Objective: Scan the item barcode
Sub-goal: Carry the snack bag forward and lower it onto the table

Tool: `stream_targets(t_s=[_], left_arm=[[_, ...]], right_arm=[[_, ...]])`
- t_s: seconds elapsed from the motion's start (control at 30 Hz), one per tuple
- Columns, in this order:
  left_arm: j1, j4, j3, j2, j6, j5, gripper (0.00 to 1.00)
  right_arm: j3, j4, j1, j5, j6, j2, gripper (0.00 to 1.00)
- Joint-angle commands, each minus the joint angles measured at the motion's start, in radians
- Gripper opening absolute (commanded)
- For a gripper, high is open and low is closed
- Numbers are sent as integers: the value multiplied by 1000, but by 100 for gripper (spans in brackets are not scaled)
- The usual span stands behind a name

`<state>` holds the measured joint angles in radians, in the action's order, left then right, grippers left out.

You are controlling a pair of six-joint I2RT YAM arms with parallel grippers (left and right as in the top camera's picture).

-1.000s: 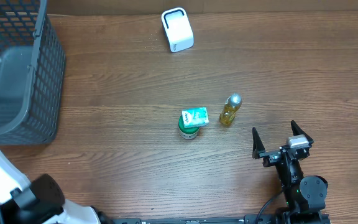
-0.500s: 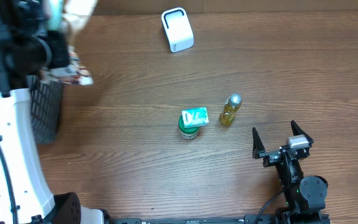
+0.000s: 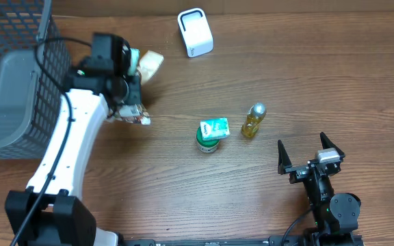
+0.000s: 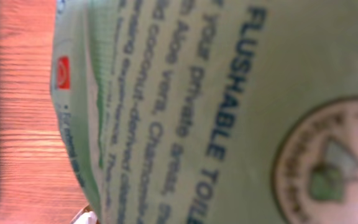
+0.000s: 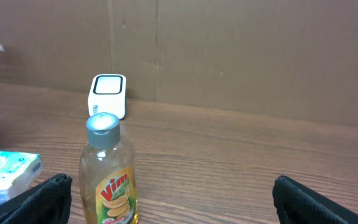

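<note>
Left gripper (image 3: 130, 89) apparently pinches a wipes pack (image 4: 185, 112) just past the basket (image 3: 46, 27) rim; right gripper (image 3: 301, 142) spread.

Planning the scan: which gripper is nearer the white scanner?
Left. The left gripper, holding the wipes pack, is a short way from the scanner; the right gripper sits open beyond the bottle, far off.

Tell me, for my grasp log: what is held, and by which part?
Left gripper holds the green wipes pack; the grip spot is hidden. Right gripper: nothing.
</note>
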<state>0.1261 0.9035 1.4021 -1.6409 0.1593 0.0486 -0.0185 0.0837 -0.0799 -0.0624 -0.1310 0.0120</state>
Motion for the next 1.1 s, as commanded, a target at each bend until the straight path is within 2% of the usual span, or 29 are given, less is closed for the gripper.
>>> stream_targets(t_s=[0.0,0.3,0.53,0.6,0.67,0.73,0.77,0.8,0.93,1.07], left_arm=[[15,-81,-111,10,28,53,11],[14,-309,-336,10,23,66,17],[13,-336,-383,4,-45,87,27],[13,-336,-385,-3,-51,100,35],[13,-336,-385,-7,-51,100,48],[13,-336,-384,-8,-51,93,66],[13,-336,-384,-8,-51,90,77],[13,-336,-382,-7,-52,89,82],[12,-293,-335,0,-60,89,91],[11,-163,-198,18,-80,89,98]], right_arm=[[11,-3,3,8,-1,-9,100],[11,-3,3,8,-2,-9,100],[11,-3,3,8,-2,-9,100],[11,-3,3,8,-1,-9,100],[11,-3,3,8,-2,-9,100],[11,-3,3,8,-2,-9,100],[11,-3,3,8,-2,-9,100],[11,-3,3,8,-2,-9,100],[11,-3,3,8,-1,-9,100],[11,-3,3,8,-2,-9,100]])
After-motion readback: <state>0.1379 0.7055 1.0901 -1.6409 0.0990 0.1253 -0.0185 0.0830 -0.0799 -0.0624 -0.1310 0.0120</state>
